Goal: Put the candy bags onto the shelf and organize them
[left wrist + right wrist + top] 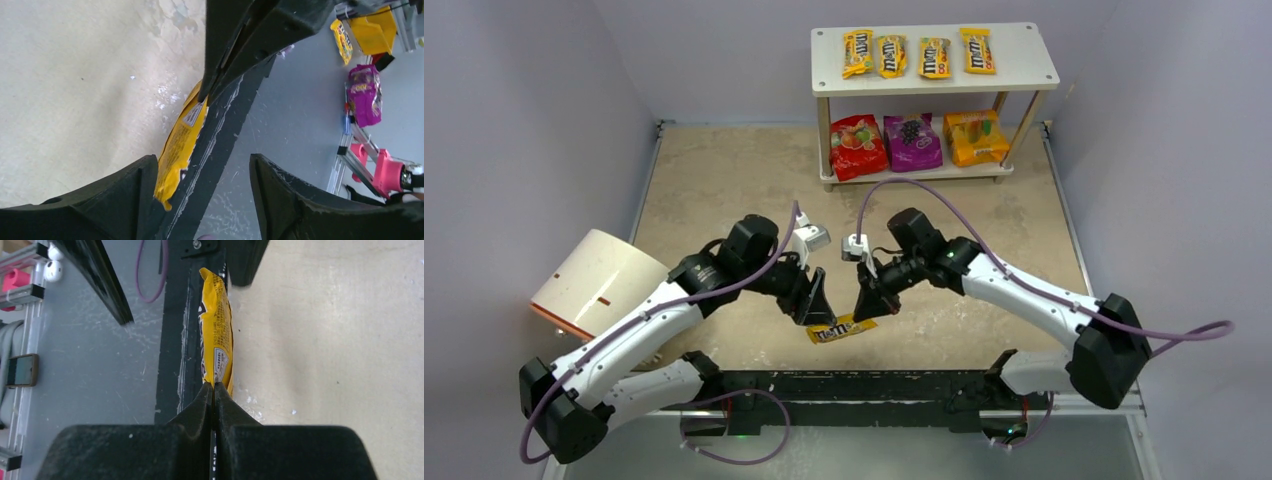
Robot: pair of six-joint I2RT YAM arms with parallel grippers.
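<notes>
Pinching hand: the right hand [214,390] is clenched on the long edge of the fifth M&M's packet [218,335], a little in from its right end, with only a thin sliver of foil between its fingertips.
Packet position: held in the air above the near edge of the counter [724,180], just beside the black rail [172,340] and between the two hands.
Waiting hand: the left hand [202,157] is released with its jaws wide; one finger is touching or almost touching the packet's other end, and I cannot tell which.
Risk, slip: the hold is on the edge alone, so I judge that a quick lift or swing could let the glossy packet slide out and drop, possibly over the rail and off the counter.
Risk, clash: both hands crowd the same packet. If the left one closes, or the right one rises before the other clears, fingers could collide or pull the packet two ways.
Shelf: the white shelf [1029,72] stands well apart at the far side, with four M&M's packets [889,55] in a row on its top tier and bare board at the right end.
Lower tier: the red pouch [857,146], purple pouch [911,141] and orange pouch [976,137] sit side by side and fill it.
Risk, placing: on so long a reach with a dangling packet, the right hand could brush the row askew or leave the packet half over the shelf's edge.
</notes>
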